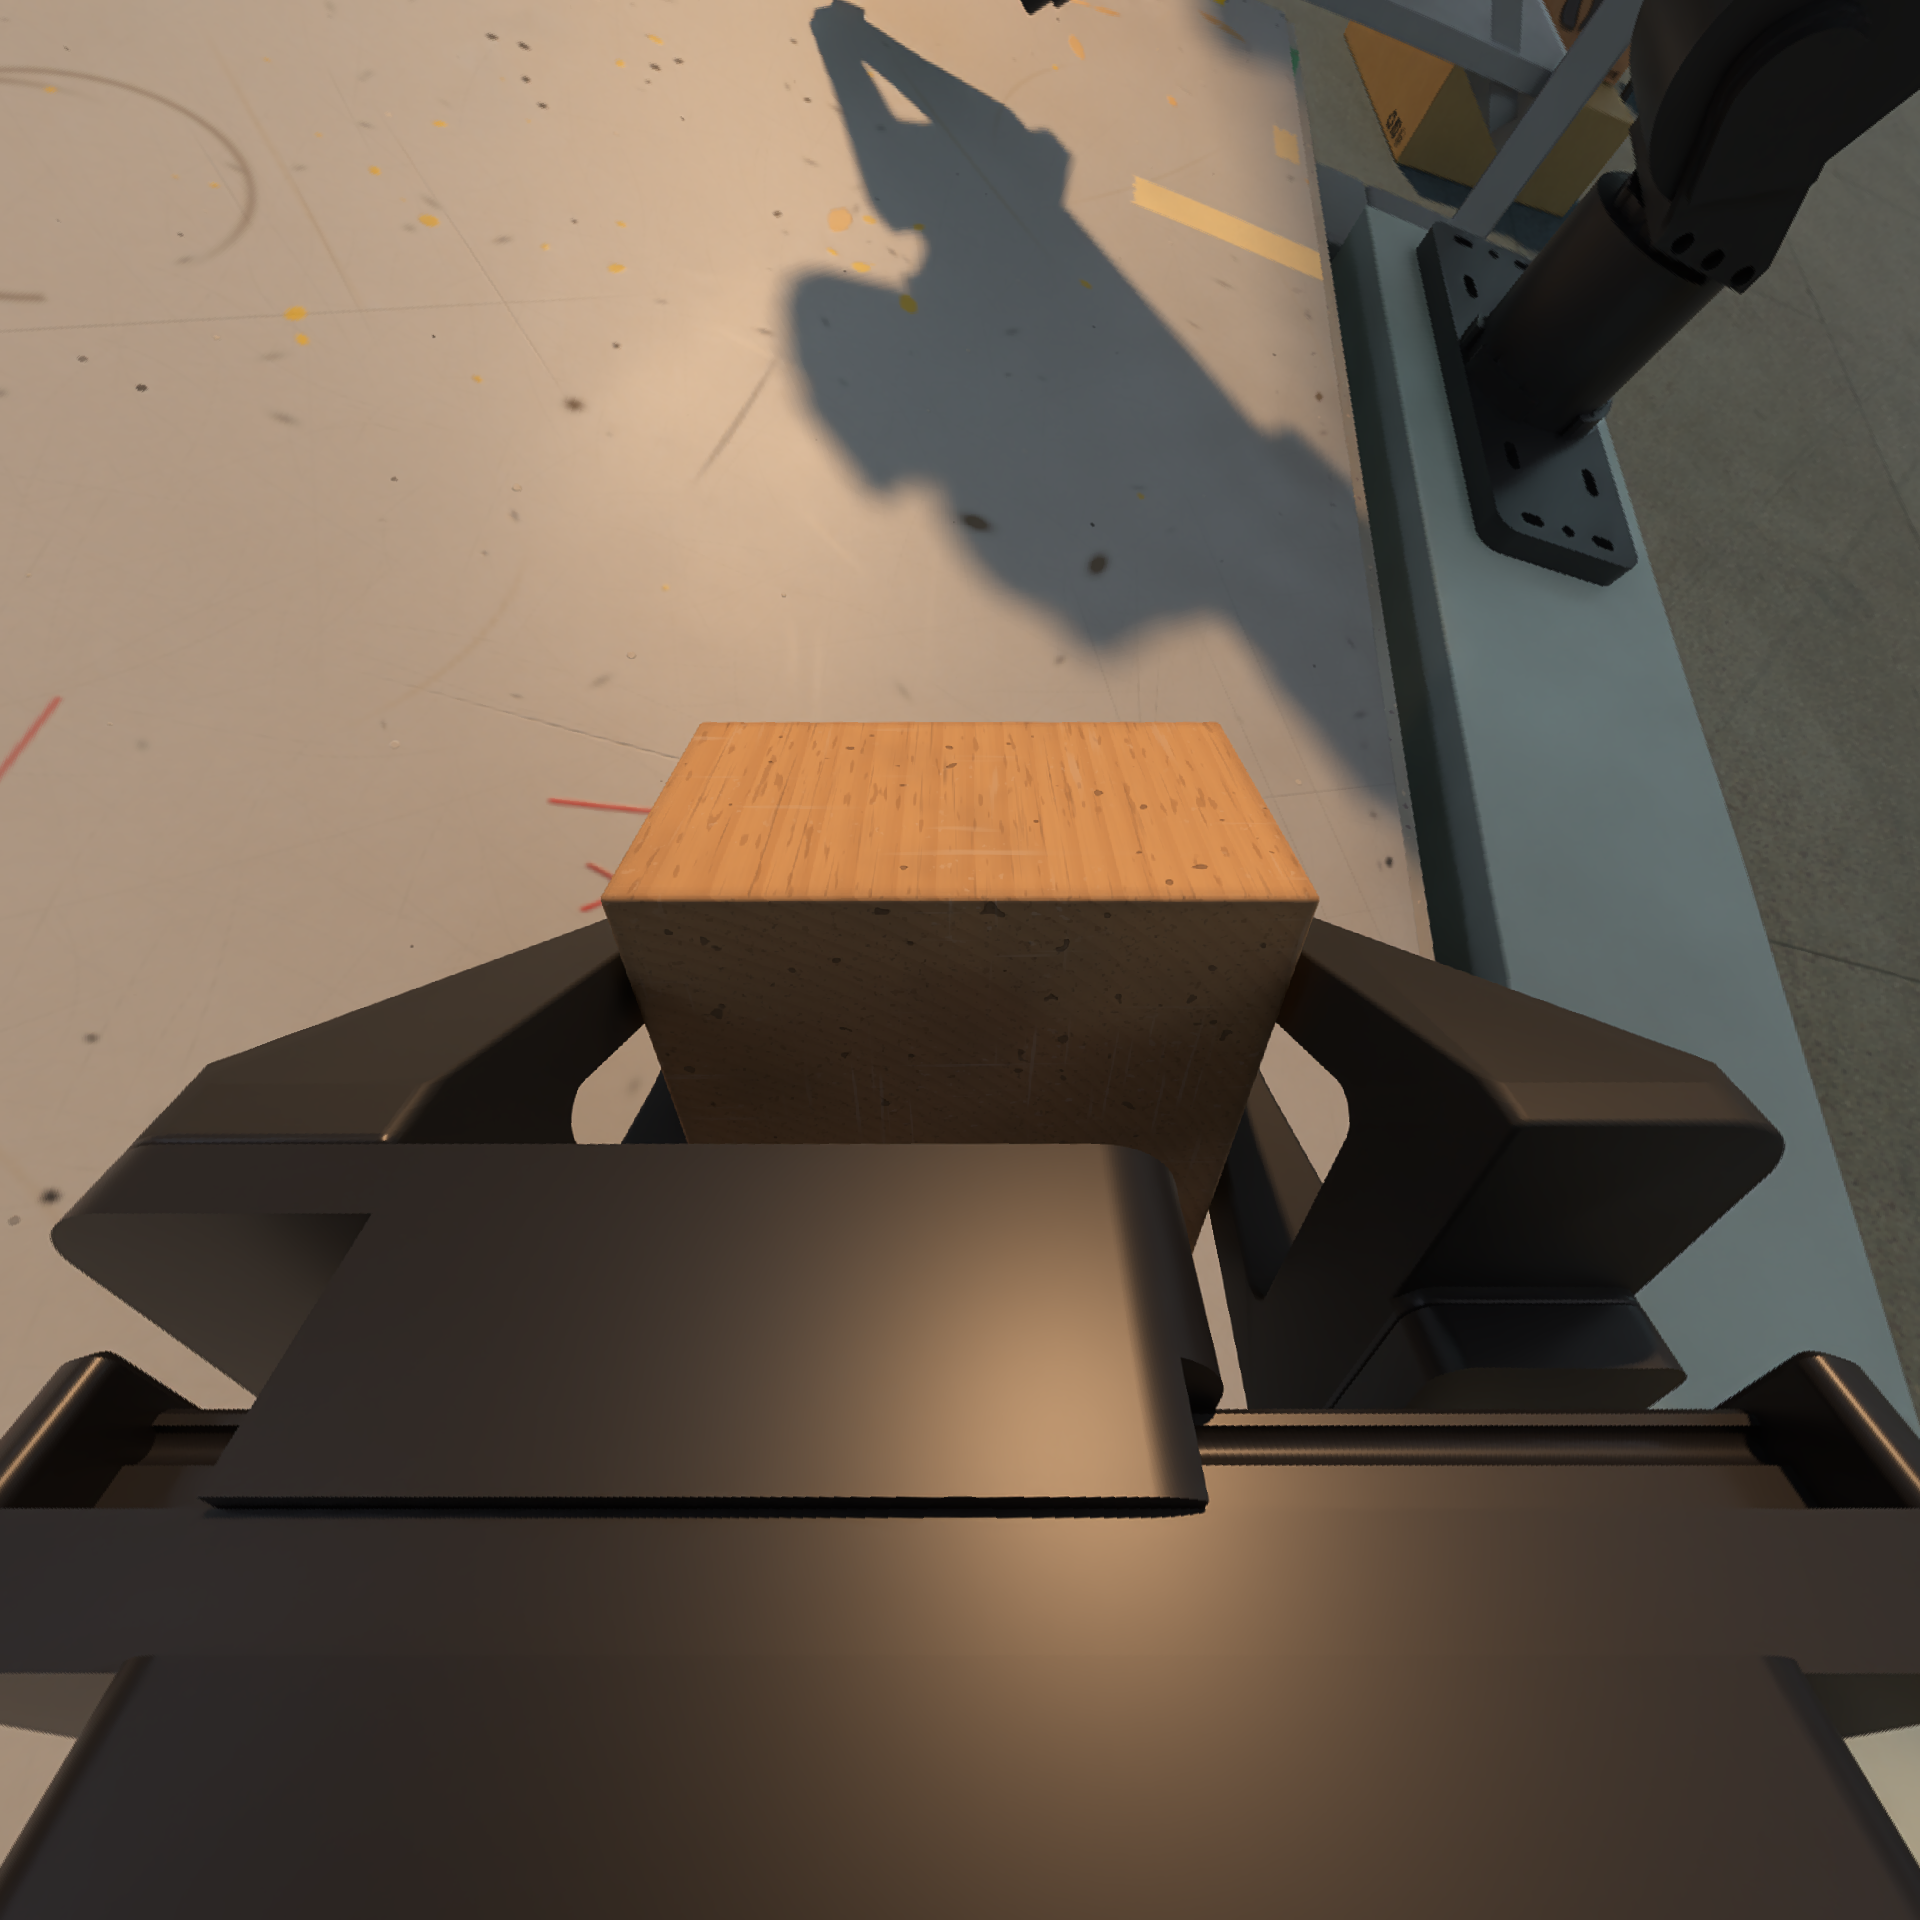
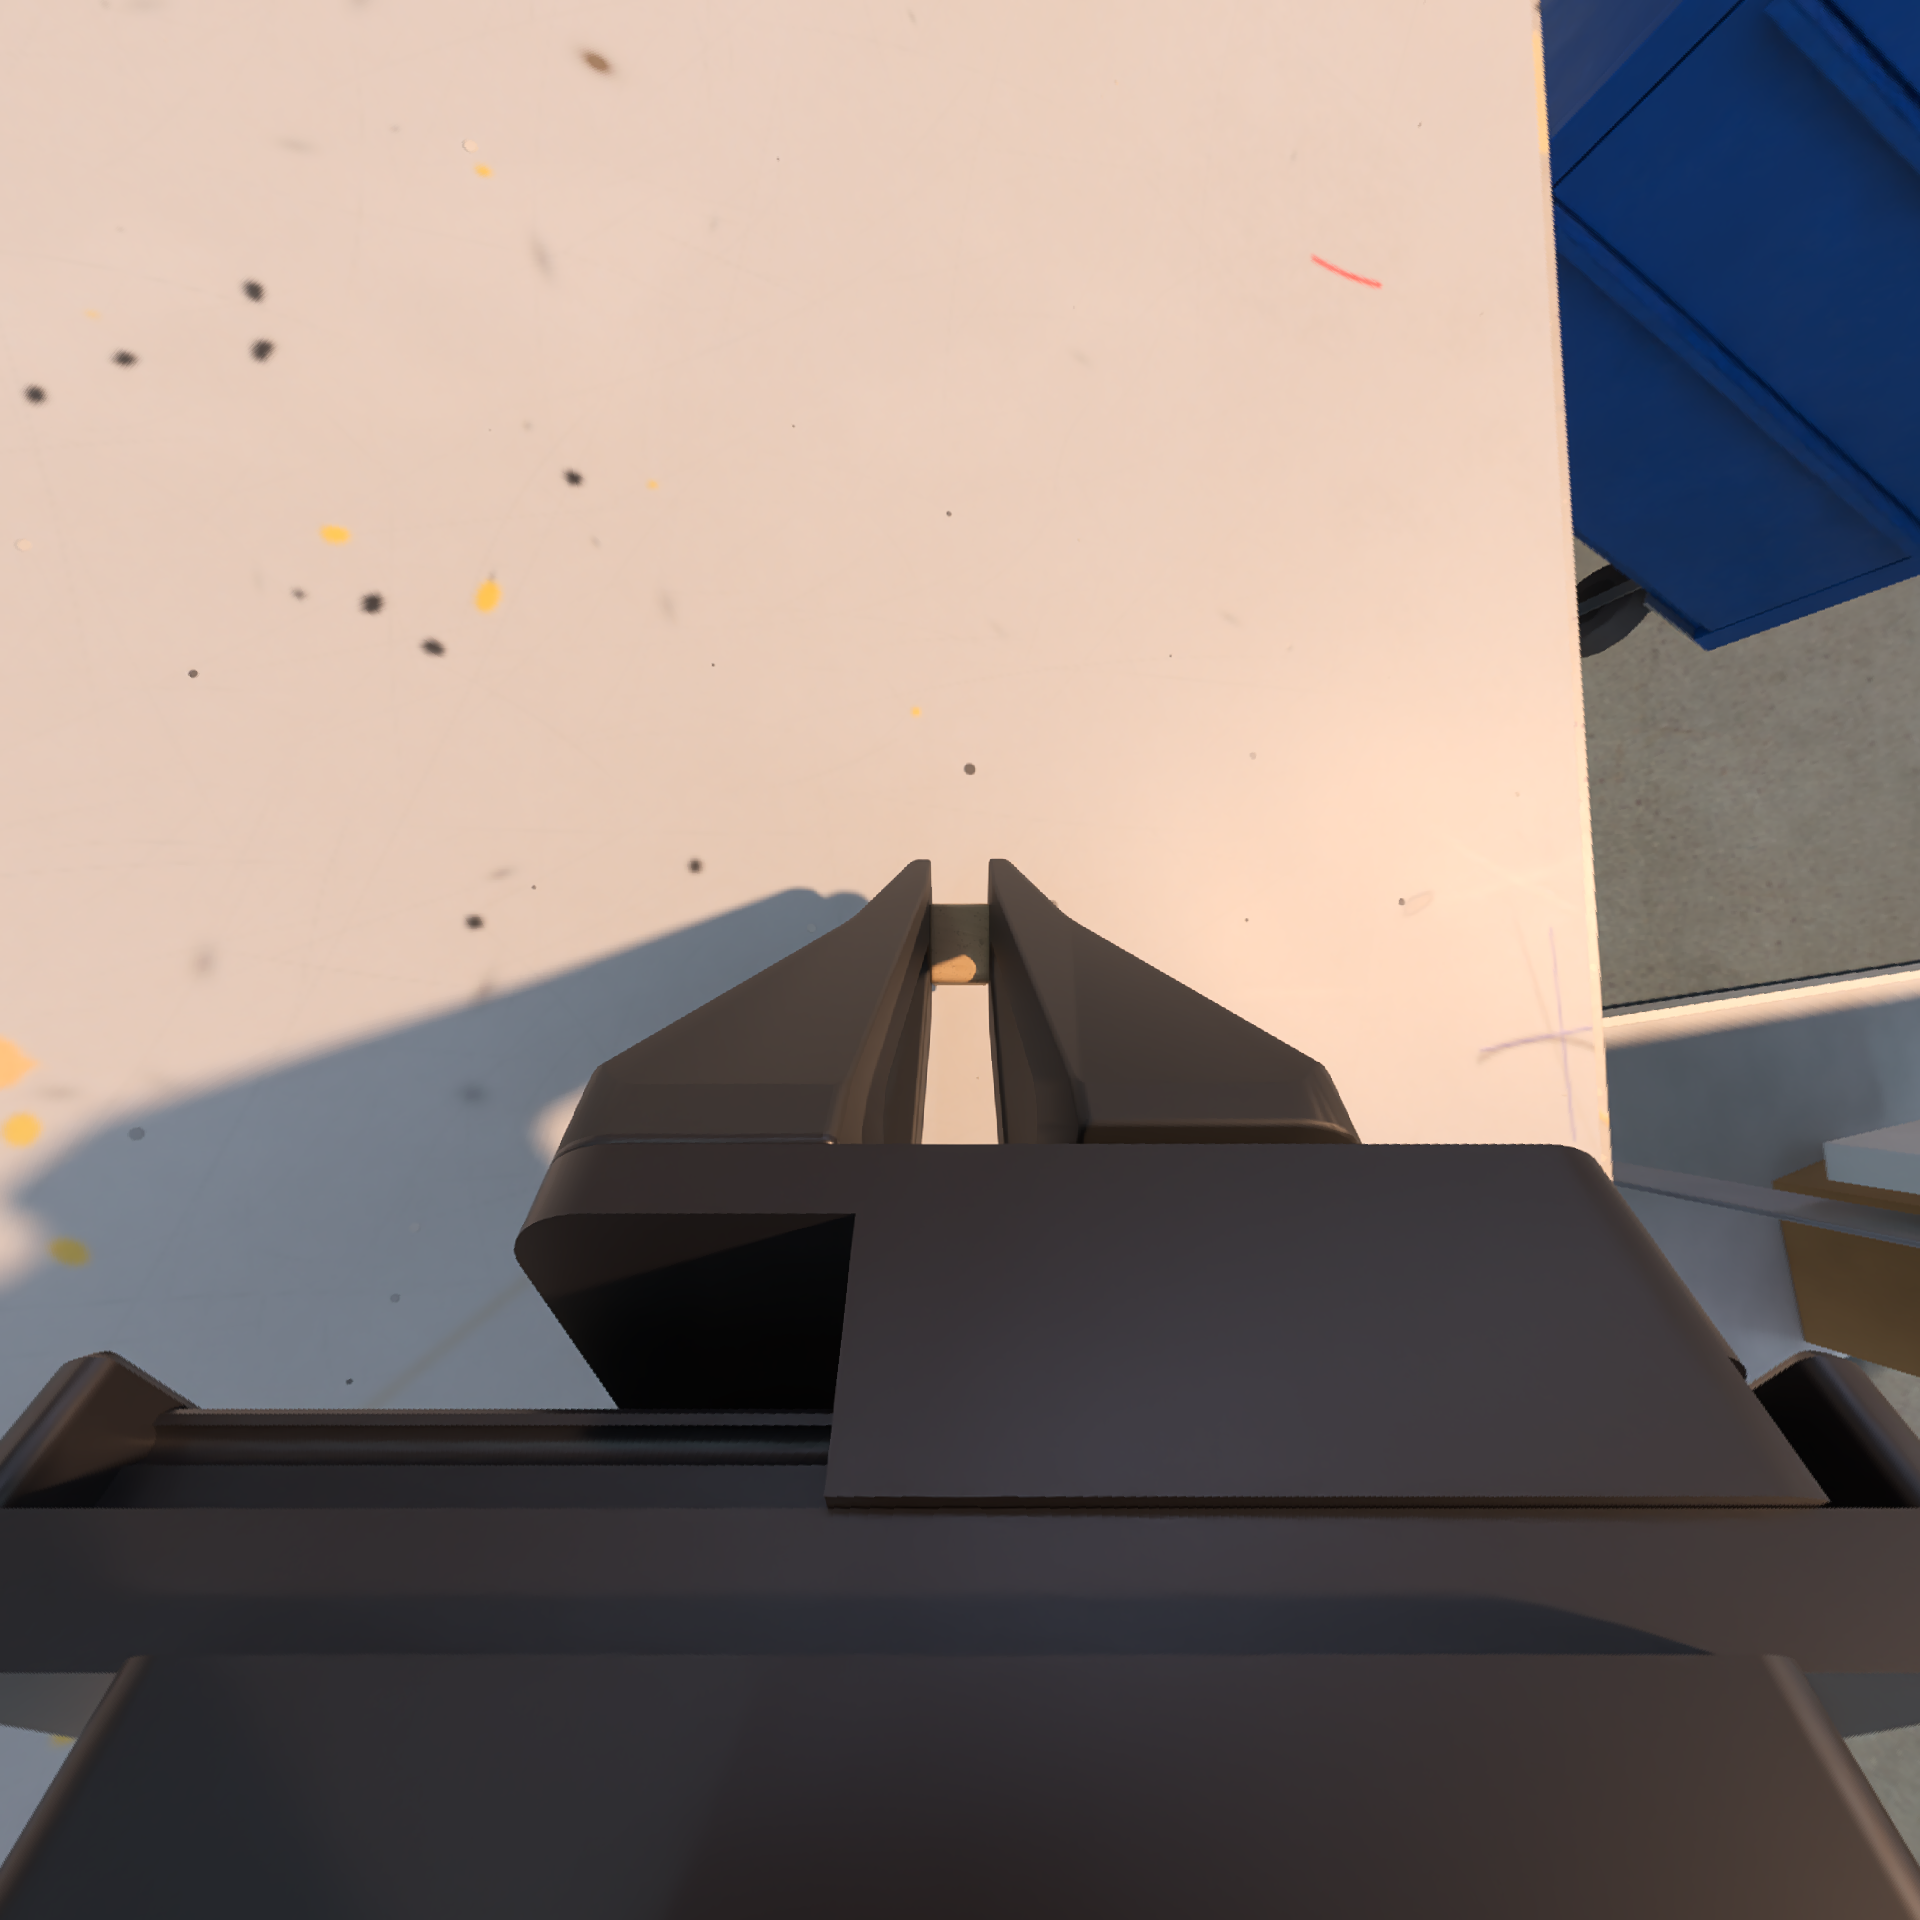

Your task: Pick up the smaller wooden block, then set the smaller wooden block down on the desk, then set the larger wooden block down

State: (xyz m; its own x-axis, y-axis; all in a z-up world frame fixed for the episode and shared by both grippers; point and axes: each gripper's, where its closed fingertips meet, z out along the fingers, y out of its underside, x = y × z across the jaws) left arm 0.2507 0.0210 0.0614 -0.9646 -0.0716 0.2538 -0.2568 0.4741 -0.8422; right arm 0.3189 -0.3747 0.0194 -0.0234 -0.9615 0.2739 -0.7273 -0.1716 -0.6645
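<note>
Clamping the larger wooden block point(image 1: 956, 935) by opposite side faces above the desk point(image 1: 364, 468), the left gripper point(image 1: 956, 1029) held rigid, smooth wood; right gripper point(image 2: 959, 883) pinched the smaller wooden block point(image 2: 954, 968), likely light.

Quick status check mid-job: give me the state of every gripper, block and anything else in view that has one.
left gripper: shut on the wooden block, fingers against its two sides.
wooden block: held in the left gripper; it is the larger of the two blocks.
right gripper: fingers nearly together, only a narrow gap; the smaller wooden block held in it.
desk: speckled with paint, shadowed by the arms.
blue cabinet: beside the desk, closed.
</note>
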